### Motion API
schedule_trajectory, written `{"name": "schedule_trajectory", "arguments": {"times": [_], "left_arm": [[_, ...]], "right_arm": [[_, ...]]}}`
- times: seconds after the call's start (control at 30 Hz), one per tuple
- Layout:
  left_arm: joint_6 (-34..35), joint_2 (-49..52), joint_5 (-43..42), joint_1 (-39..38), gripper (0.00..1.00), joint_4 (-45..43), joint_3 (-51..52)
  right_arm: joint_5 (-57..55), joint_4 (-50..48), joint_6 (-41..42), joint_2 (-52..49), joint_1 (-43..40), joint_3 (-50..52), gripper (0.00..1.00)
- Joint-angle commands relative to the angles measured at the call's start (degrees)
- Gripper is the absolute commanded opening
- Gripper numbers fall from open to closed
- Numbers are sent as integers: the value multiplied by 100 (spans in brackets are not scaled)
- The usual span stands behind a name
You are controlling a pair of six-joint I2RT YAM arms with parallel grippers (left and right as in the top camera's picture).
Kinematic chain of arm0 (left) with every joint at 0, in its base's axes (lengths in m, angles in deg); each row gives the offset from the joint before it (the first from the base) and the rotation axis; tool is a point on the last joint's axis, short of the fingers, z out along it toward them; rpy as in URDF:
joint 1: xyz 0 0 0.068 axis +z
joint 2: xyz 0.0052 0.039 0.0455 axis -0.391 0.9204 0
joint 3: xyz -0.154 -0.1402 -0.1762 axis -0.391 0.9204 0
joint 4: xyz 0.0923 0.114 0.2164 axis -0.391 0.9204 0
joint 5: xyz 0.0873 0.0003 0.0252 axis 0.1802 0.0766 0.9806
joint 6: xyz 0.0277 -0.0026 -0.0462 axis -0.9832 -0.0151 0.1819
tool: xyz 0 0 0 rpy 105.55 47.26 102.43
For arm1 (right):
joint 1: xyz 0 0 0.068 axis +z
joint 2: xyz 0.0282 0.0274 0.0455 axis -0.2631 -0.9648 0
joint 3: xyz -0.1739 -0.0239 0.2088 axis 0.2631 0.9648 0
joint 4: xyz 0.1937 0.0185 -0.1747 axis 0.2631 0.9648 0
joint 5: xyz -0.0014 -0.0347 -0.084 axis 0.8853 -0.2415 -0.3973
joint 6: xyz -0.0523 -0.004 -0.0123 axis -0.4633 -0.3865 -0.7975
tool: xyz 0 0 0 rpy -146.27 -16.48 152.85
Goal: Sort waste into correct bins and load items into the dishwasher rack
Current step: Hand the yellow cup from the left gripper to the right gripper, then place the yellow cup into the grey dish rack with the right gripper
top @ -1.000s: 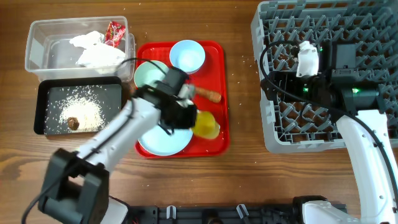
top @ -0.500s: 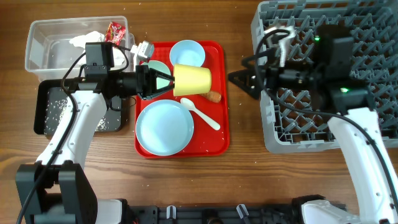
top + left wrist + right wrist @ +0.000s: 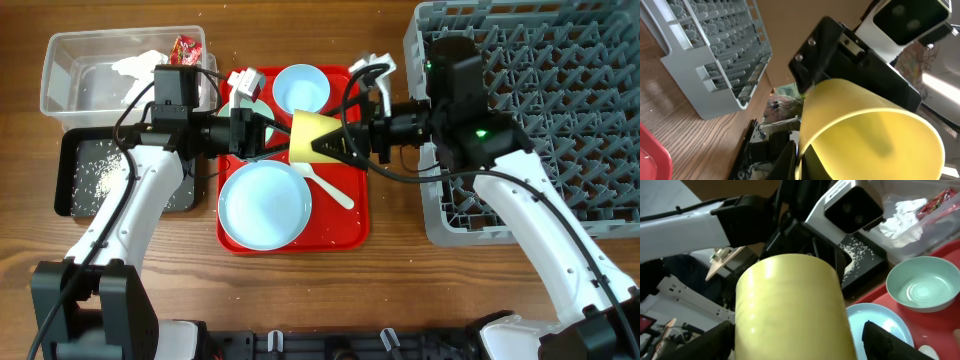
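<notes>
Above the red tray (image 3: 342, 226), yellow cup (image 3: 303, 130) in left tool's (image 3: 274, 133) pinch, half-hidden between spread right tool (image 3: 326, 137).

Brown wooden table (image 3: 400, 290), grain running lengthwise, evenly lit.

No writing can be read in any view

The small red wrapper (image 3: 187, 47) in the clear tub (image 3: 58, 60) carries pale print, too small and blurred to make out; the small yellow cup (image 3: 312, 137), seen close in both wrist views, shows plain yellow surface only; the grey dishwasher rack (image 3: 560, 60) shows no legible mark.
</notes>
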Motion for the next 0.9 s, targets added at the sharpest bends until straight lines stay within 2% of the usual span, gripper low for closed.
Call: {"name": "schedule_trajectory", "arguments": {"times": [0.0,0.07,0.17,0.2,0.27,0.43,0.5,0.57,0.7,0.87], "left_arm": [[-90,-140,-227,-52,4,-39,-94],[-90,-140,-227,-52,4,-39,-94],[-94,-138,-216,-52,5,-39,-94],[-94,-138,-212,-52,17,-81,-94],[-94,-138,-188,-52,35,-173,-94],[-94,-138,57,-52,47,-271,-94],[-94,-138,369,-52,50,-269,-94],[-94,-138,949,-52,57,-240,-94],[-94,-138,2562,-59,58,42,-94],[-120,-138,4948,-319,58,531,-94]], "right_arm": [[15,90,-59,-107,48,0,83],[15,129,-63,-107,48,2,81],[15,127,-59,-107,48,0,67],[11,127,-59,-107,46,0,62],[-2,129,-48,-101,39,0,57],[-317,267,232,144,-162,0,54],[-844,533,420,426,-328,-9,54],[-1484,1003,562,758,-557,-50,55],[-3377,2940,586,1473,-1281,-400,55],[-5331,4688,990,1694,-1687,-627,55]]}}
